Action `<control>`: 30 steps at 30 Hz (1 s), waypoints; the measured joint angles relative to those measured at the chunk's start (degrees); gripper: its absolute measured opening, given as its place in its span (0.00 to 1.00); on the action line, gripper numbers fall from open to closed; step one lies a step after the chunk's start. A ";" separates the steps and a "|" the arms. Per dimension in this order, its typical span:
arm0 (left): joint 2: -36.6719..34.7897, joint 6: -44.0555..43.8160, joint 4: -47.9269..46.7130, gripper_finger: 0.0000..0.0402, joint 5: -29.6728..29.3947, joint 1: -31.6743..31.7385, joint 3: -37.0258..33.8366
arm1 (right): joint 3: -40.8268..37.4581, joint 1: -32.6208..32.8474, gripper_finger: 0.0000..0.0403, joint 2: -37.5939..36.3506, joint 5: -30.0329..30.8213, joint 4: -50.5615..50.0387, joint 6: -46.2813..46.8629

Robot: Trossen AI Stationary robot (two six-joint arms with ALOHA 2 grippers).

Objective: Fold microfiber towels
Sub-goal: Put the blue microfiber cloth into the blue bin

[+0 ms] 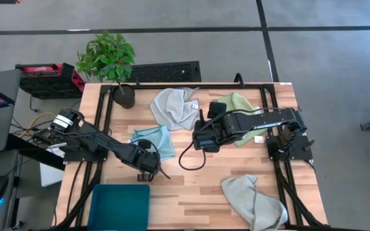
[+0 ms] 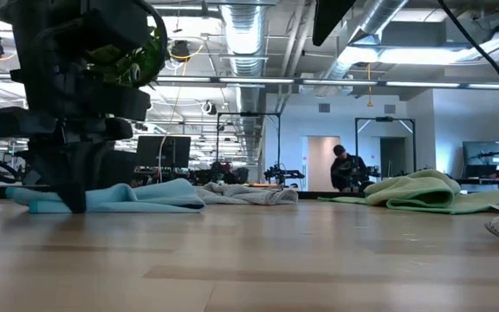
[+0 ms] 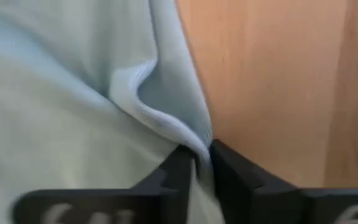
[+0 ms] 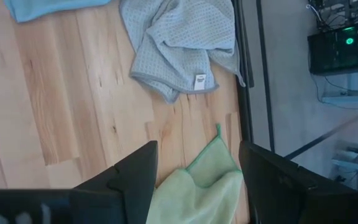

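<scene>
Setting: Wooden table (image 1: 191,186) under the overhead camera, open office floor around it, a potted plant (image 1: 110,61) at the far edge and a teal bin (image 1: 118,206) at the near left.
High view, count: I counted four towels: one light blue towel (image 1: 160,141) mid-left, one tagged grey towel (image 1: 175,107) behind it, one green towel (image 1: 241,106) under my right arm, one plain grey towel (image 1: 252,199) near right. One bin, one plant.
High view, arms: my left gripper (image 1: 148,168) sat at the blue towel's near edge; my right gripper (image 1: 203,138) hovered mid-table.
Low view: blue towel lay flat with a rumpled edge where the left arm came down; green towel heaped to the right; a person stood far back in the room.
Left wrist view: fingers (image 3: 178,173) were pinched together on a raised hem fold of the blue towel.
Right wrist view: fingers (image 4: 135,171) stood wide apart, holding nothing, above the green towel's corner.
Handling, my judgement: light, limp, slightly grippy cloth; best taken at a corner or hem, since it would sag and drag.
</scene>
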 joint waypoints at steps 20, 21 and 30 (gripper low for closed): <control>-6.01 -1.71 -26.12 0.00 2.52 -4.05 13.86 | 0.00 0.00 0.62 0.04 0.02 -0.06 -1.44; -6.17 -2.22 -27.87 0.00 3.32 -4.81 14.51 | 0.00 0.00 0.62 0.04 0.02 0.13 -1.44; -6.60 -11.90 -36.27 0.00 10.50 -14.41 20.98 | 0.00 0.00 0.62 0.04 -0.06 0.45 0.54</control>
